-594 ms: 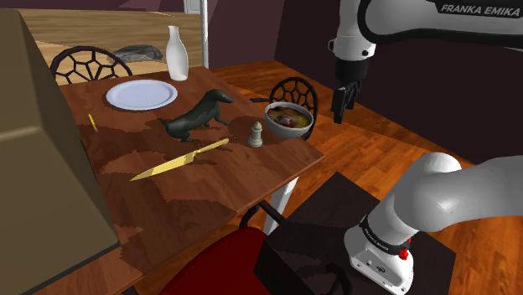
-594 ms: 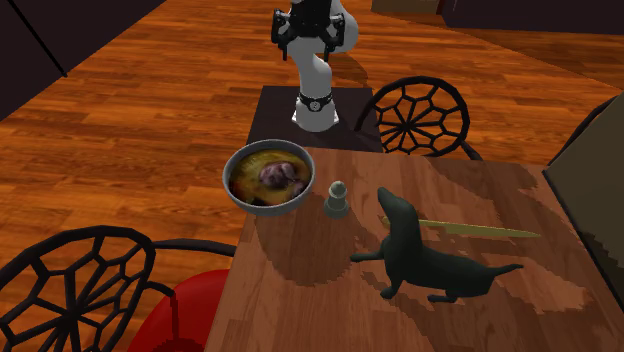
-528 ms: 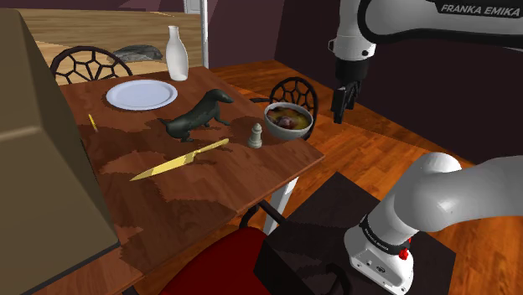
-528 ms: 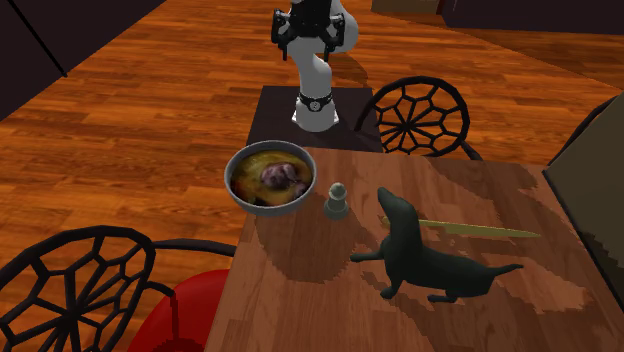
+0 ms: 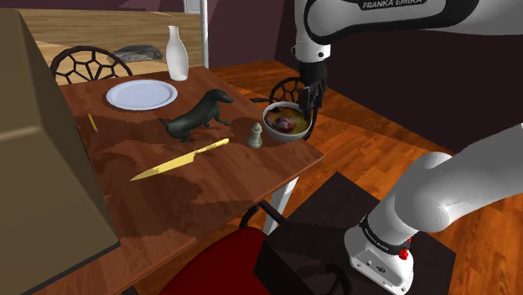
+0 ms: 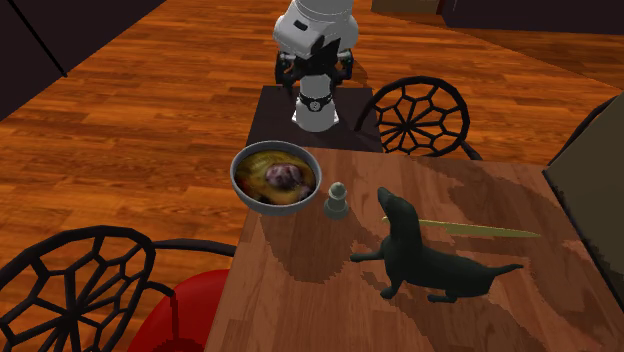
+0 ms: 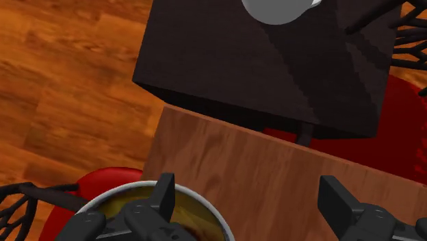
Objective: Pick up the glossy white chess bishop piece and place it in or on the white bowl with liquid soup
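We saw the arm [image 5: 369,17] swing in from well off to one side of the bowl of soup [image 5: 289,135] until it hung just above the bowl's rim. On the desk [image 5: 209,184] only the bowl had shifted, slightly toward the bishop. The end effector [image 7: 250,195] was spread wide, gripping nothing. The pale bishop [image 5: 256,135] stood upright just beside the bowl, so we judged the grasp was yet to come.

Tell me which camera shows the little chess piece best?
The second exterior view: the pale bishop stands upright, close, beside the soup bowl. The shoulder view shows the bishop smaller, farther off. The wrist view faces the bowl's rim and table.
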`<action>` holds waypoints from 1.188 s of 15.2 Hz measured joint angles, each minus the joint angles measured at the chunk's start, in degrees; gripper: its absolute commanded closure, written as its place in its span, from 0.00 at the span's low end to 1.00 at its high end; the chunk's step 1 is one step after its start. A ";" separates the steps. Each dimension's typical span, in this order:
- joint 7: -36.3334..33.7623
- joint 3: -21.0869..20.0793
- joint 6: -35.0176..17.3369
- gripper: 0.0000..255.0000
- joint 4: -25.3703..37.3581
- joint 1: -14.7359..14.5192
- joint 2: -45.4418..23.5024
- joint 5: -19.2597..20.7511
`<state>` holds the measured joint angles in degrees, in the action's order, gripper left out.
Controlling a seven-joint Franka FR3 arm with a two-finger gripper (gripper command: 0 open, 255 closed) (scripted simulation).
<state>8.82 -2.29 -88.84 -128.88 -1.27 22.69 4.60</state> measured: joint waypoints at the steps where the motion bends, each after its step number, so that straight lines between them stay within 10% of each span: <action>1: 0.40 -0.07 -0.29 0.00 1.58 -0.16 -2.56 -0.09; 18: 5.25 -2.54 2.94 0.00 35.25 -3.03 -42.99 -0.77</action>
<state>14.07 -4.83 -85.90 -93.63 -4.31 -20.29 3.83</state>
